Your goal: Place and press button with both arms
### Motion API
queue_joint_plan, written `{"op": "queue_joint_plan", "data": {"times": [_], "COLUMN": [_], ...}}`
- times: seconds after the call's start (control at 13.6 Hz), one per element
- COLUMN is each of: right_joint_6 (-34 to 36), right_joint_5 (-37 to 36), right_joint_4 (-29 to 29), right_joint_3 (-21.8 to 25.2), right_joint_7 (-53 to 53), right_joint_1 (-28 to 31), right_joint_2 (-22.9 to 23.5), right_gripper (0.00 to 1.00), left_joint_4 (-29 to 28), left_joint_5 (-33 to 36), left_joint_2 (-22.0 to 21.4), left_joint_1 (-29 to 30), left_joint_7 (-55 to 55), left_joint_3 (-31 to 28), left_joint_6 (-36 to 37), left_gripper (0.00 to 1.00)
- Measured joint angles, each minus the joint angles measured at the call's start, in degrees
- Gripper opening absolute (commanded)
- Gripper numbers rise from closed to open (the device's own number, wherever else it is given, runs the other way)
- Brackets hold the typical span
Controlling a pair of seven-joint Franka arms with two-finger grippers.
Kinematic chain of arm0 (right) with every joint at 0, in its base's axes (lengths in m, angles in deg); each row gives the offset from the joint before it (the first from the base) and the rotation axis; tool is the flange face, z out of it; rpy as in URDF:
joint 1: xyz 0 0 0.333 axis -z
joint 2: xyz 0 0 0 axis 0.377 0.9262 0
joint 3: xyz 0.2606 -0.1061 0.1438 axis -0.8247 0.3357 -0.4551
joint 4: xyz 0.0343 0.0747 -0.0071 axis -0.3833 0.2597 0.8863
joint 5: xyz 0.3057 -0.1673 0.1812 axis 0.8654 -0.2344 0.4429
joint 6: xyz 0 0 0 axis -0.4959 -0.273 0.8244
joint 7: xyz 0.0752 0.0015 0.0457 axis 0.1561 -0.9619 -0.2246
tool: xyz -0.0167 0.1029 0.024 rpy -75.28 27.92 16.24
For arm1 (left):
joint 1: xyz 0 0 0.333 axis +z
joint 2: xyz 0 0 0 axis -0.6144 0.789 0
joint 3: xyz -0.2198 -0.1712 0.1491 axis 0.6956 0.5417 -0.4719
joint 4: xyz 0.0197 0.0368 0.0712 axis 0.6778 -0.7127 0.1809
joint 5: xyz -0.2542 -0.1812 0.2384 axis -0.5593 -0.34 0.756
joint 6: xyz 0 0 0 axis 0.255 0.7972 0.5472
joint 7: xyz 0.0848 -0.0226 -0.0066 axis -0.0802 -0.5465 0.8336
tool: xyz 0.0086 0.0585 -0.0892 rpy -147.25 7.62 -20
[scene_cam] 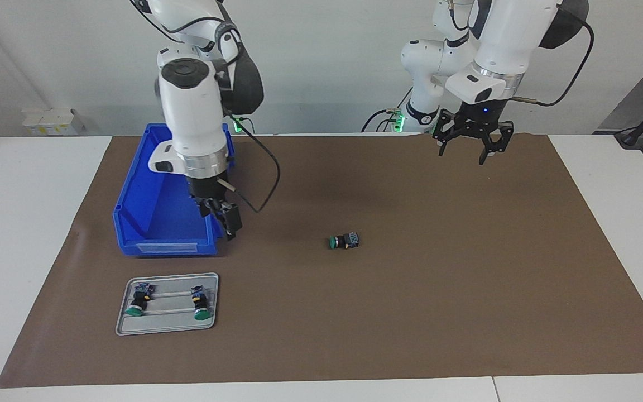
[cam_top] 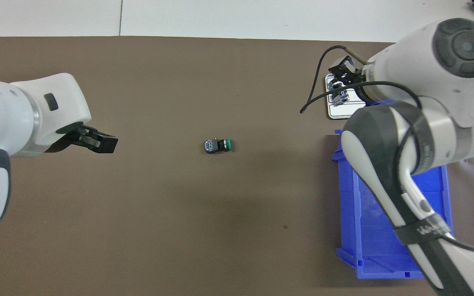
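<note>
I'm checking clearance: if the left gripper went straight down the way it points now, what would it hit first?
Probably only the bare brown mat. The left gripper hangs open, pointing down, over the mat near the robots' edge. The lone button lies on its side well off that line, though depth is hard to judge.

Green-capped, black-bodied, blue-grey at the base with yellow flecks: the button [scene_cam: 345, 240] lying on plain matte brown mat [scene_cam: 411, 290] over a white desk [scene_cam: 20, 223]. Bright blue for the bin [scene_cam: 148, 223] at about nine o'clock of that button in the facing view, pale grey for the tray [scene_cam: 168, 329] at about eight o'clock, carrying two more green-capped buttons [scene_cam: 138, 301]. White shells with black joint bands on both arms, black for the left hand [scene_cam: 472, 146] and the right hand [scene_cam: 226, 220].
</note>
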Motion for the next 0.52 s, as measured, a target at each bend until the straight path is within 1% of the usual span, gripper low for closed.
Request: {"op": "queue_joint_plan", "data": {"times": [0.15,0.37,0.44,0.52], "right_joint_6": [3.9,9.4,10.8,11.7], "right_joint_5": [1.4,1.8,1.8,1.8], "right_joint_4": [0.1,0.3,0.3,0.4], "right_joint_3": [0.0,0.0,0.0,0.0], "right_joint_7": [10.4,23.4,27.1,30.4], "right_joint_1": [4.7,10.0,11.4,12.7], "right_joint_2": [-2.6,-5.6,-6.3,-6.8], "right_gripper": [1.0,1.0,1.0,1.0], "left_joint_4": [-0.5,-1.0,-1.0,-1.0], "left_joint_5": [0.0,0.0,0.0,0.1], "left_joint_2": [1.0,5.0,6.5,7.7], "left_joint_1": [-4.0,-8.6,-9.7,-10.7], "left_joint_7": [-0.6,-1.9,-3.2,-4.6], "left_joint_3": [0.1,0.1,0.1,0.1], "left_joint_6": [-2.3,-6.8,-8.2,-9.5], "left_gripper": [0.88,0.85,0.83,0.71]}}
